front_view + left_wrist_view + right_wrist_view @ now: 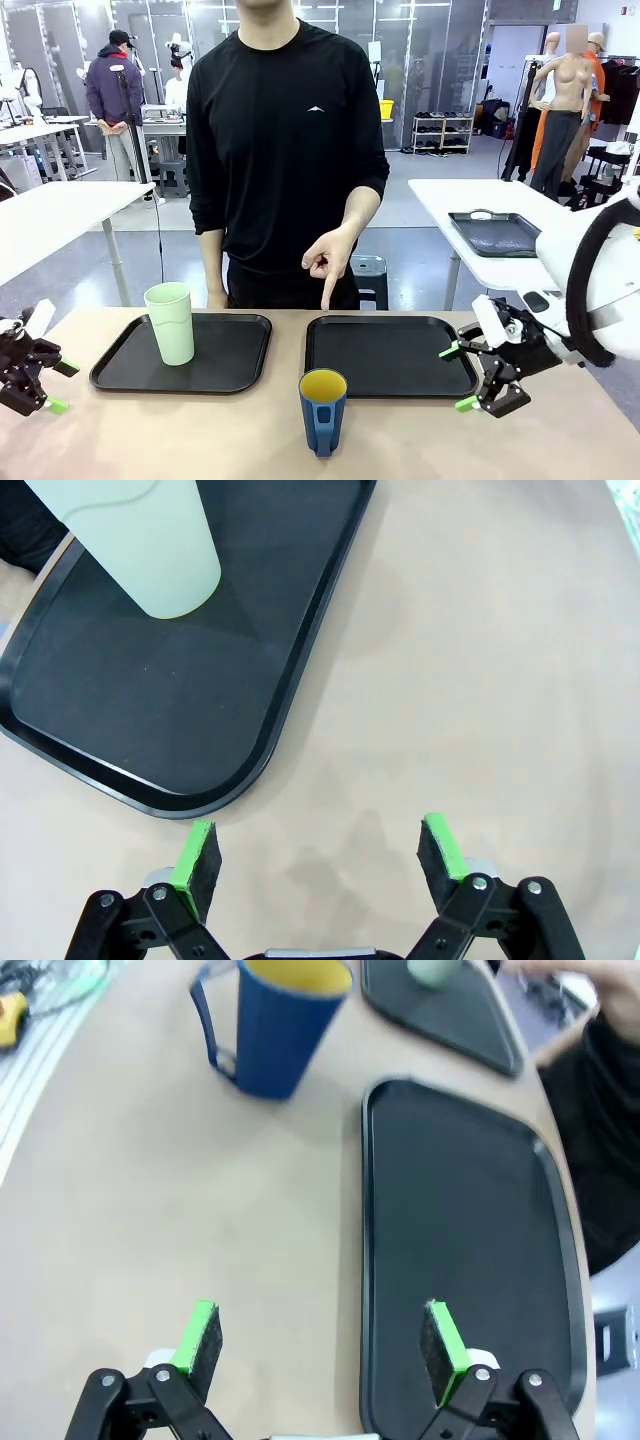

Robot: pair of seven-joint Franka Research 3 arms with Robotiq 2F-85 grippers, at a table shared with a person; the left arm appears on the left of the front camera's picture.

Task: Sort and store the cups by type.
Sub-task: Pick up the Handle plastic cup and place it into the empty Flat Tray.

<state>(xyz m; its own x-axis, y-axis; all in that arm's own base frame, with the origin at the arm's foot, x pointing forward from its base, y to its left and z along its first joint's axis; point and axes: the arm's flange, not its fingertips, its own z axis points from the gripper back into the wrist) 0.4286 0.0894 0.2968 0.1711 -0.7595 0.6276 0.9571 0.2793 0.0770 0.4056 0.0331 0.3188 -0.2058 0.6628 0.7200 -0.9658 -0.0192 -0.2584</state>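
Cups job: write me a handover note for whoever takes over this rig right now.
The left gripper is low over the table beside the left tray, jaws open and empty.
The right gripper is at the near right corner of the right tray, jaws open and empty.
Done: the mint tumbler stands upright on the left tray.
Left: the blue mug stands on the table in front of the trays, on neither. The person's hand points down at the right tray, so the mug probably goes there.
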